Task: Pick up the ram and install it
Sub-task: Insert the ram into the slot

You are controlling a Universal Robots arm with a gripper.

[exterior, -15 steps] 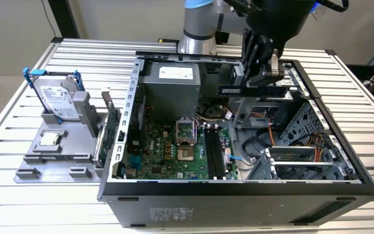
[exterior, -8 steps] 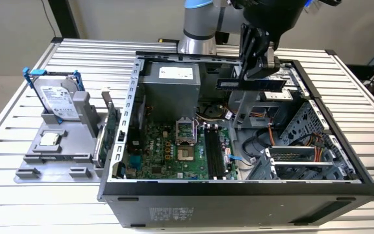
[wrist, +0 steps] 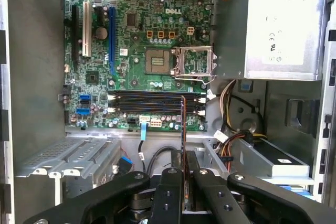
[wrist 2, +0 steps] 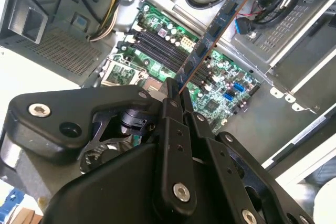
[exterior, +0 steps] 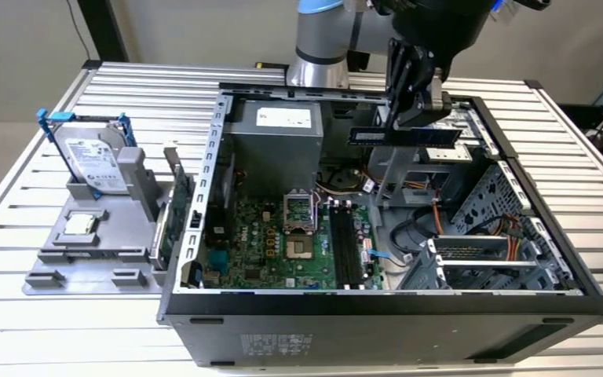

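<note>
The ram (exterior: 401,135) is a long, dark, narrow stick held level in the air over the back right part of the open computer case (exterior: 385,302). My gripper (exterior: 414,124) is shut on it from above. In the second wrist view the ram (wrist 2: 210,35) sticks out from between the fingers (wrist 2: 170,103) over the green motherboard (wrist 2: 220,82). In the first wrist view the ram (wrist: 182,124) shows edge-on, rising from my gripper (wrist: 184,169) across the long black memory slots (wrist: 157,103). Those slots (exterior: 345,243) lie well below the stick.
A silver hard drive with blue rails (exterior: 92,161) stands on a grey holder (exterior: 82,259) at the exterior view's left, with a green expansion card (exterior: 181,204) beside the case wall. Inside the case are a power supply (exterior: 275,133), a CPU socket (exterior: 296,208), cables (exterior: 438,228) and a drive cage (exterior: 480,255).
</note>
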